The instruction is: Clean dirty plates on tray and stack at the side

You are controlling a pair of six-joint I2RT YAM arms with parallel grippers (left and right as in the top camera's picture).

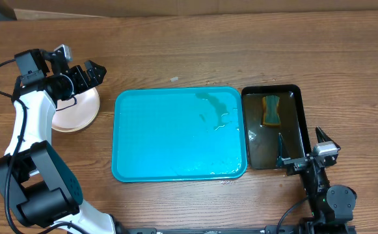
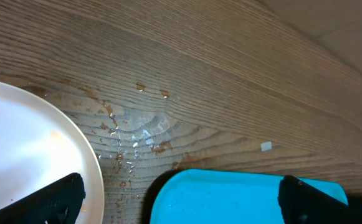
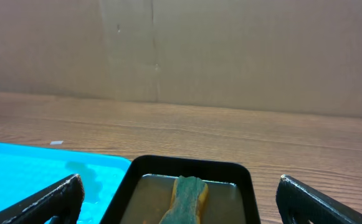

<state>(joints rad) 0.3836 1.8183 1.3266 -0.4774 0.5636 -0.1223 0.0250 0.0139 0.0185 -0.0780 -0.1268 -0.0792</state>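
Right of the tray (image 1: 169, 140), the right fingers (image 1: 300, 143) hang wide open and empty by the sponge (image 1: 271, 110), wiping apparently done. The tray lies bare; left of it, a single plate sits on the tabletop (image 1: 208, 52), the left fingers (image 1: 90, 75) spread empty above.

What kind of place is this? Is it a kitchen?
Probably a robot workbench set up for dishwashing practice, not a kitchen: a wooden table, a plain cardboard wall behind, and a yellow-green sponge in a black tray.
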